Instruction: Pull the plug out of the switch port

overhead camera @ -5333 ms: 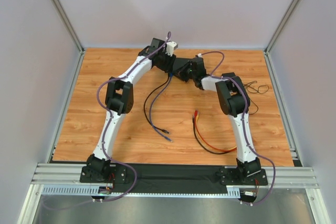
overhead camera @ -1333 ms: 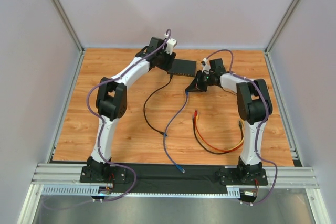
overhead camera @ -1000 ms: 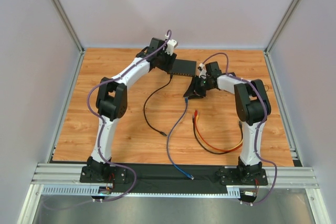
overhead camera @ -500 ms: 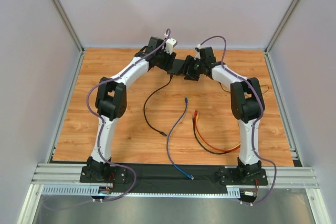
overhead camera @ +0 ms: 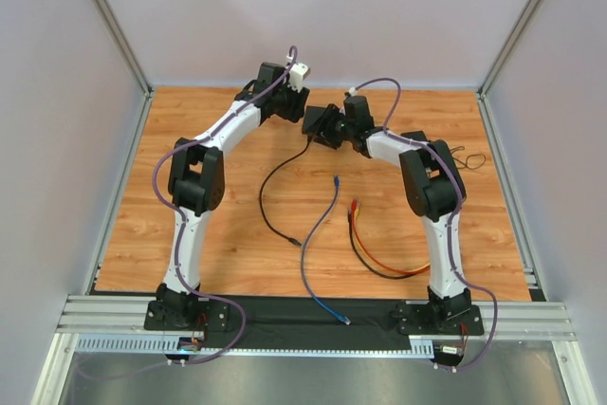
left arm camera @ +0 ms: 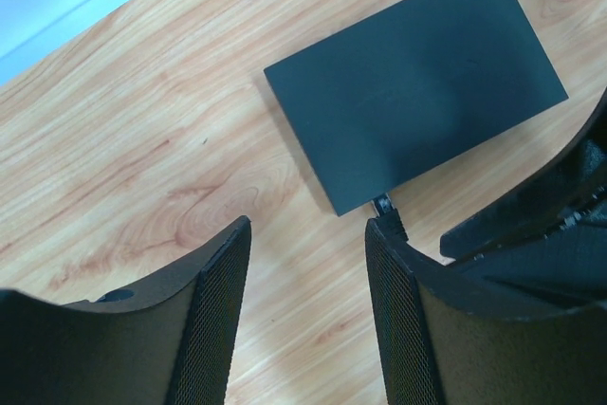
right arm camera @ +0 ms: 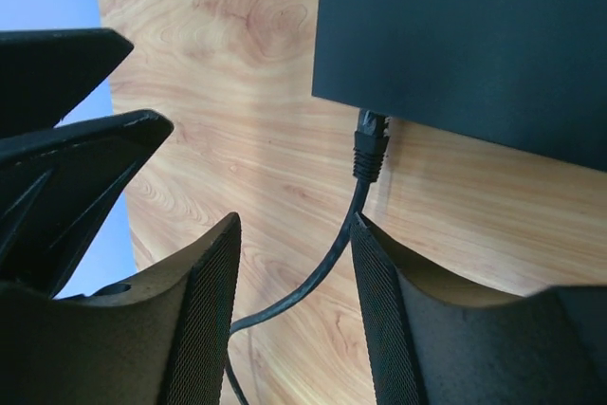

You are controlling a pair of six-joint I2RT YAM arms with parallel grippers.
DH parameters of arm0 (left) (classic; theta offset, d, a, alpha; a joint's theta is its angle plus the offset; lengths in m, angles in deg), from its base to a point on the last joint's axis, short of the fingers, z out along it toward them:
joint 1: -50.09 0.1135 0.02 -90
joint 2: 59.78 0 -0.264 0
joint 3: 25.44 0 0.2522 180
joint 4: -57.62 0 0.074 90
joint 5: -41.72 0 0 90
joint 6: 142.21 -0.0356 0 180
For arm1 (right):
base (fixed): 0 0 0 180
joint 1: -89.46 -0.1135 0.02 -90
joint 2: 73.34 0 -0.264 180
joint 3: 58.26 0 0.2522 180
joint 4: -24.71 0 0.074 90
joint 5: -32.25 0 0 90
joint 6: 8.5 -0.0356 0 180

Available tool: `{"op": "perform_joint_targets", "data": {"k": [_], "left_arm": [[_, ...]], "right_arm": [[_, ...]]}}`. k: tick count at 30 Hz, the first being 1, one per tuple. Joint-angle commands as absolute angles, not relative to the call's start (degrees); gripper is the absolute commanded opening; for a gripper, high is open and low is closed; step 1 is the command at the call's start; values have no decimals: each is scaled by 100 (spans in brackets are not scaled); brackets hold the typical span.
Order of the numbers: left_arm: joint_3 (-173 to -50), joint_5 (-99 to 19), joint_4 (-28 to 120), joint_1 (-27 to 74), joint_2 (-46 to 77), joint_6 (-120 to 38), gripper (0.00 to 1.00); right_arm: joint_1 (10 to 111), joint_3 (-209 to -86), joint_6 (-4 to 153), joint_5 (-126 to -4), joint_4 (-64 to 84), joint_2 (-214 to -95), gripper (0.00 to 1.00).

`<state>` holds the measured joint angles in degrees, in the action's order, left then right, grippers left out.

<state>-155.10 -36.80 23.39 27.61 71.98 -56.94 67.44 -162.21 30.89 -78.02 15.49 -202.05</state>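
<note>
- the switch (left arm camera: pixel 417 120) lies flat on the wood-grain surface (overhead camera: pixel 237 267), out at the far middle between the two wrists; in the top view it's partly tucked under the right arm (overhead camera: pixel 432 187)
- a black plug (right arm camera: pixel 370 147) sits in a port at one corner of the switch's long edge; its black cable (right arm camera: pixel 327 258) curves off across the wood toward the near side
- right end effector (right arm camera: pixel 294 225) hangs over that cable just short of the plug, fingers spread well apart; in the wrist view the cable runs through the gap but the fingers aren't closed on it, so it has hold of nothing
- left end effector (left arm camera: pixel 308 230) hovers over bare wood just beside the switch, jaws wide apart too, nothing in them; the plug peeks out right at the tip of one finger
- a blue-tipped cable (overhead camera: pixel 321 234) lies loose mid-surface, well apart from the switch; a red-orange cable (overhead camera: pixel 375 261) is looped next to it; a thin black wire (overhead camera: pixel 465 160) sits over by the right edge
</note>
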Motion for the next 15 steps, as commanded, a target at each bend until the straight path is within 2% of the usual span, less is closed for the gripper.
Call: {"op": "perform_joint_targets", "data": {"k": [1, 15], "left_arm": [[-15592, -3624, 2593, 2750, 7223, -5625, 59], [-15495, -3536, 2655, 2750, 7249, -5511, 58]], "right_arm": [[6784, -16210, 3017, -7506, 1948, -20359, 51], [6775, -16290, 2596, -7278, 2361, -20913, 46]]}}
